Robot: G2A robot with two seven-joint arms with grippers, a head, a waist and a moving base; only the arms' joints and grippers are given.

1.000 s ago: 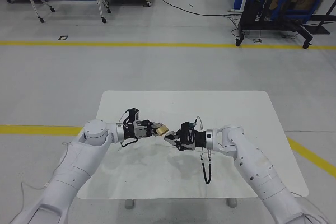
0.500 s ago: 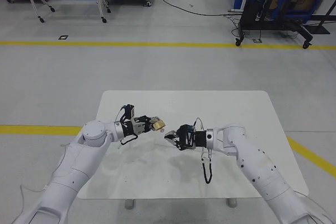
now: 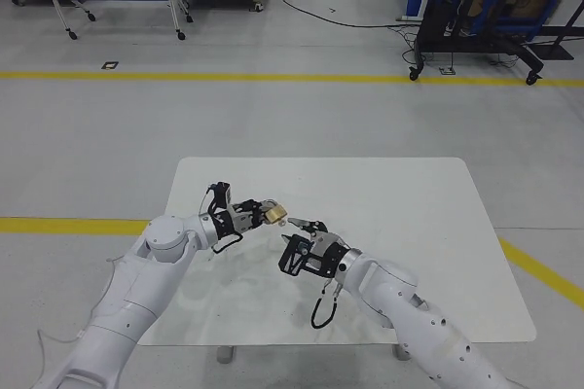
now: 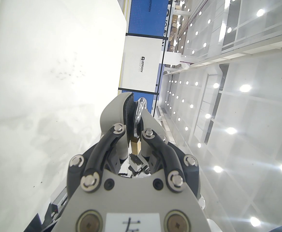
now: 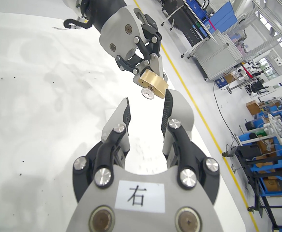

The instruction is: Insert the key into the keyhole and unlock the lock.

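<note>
Whereas the right claw (image 5: 147, 101) stood closed against the lock (image 5: 154, 83) a second ago, it now sits drawn back a little, its two fingers spread wide with nothing between them. The right arm's elbow has swung inward, so the claw faces the lock from a new angle.

Left claw (image 4: 136, 112): clamped on the lock's shackle (image 4: 141, 107), holding the brass body aloft over the surface (image 3: 419, 194), shifted slightly away from the robot since then.

Key (image 5: 147, 93): its round silver head projects from the keyhole (image 5: 151, 88) face of the lock, just ahead of the right claw's fingertips and roughly in line with the gap between them.

Reading: insertion appears done and the key released. The turn appears still to come, since the shackle shows no sign of having sprung, though the left claw's fingers partly hide its seating. A fresh grip on the key head would be the likely next requirement.

Writing: a white sticker (image 5: 139, 198) bearing one dark character lies on the right claw's housing, and a like sticker (image 4: 132, 222) on the left claw's. Blue and white wall panels (image 4: 141, 66) beyond the left claw carry a short printed line, left unread.
</note>
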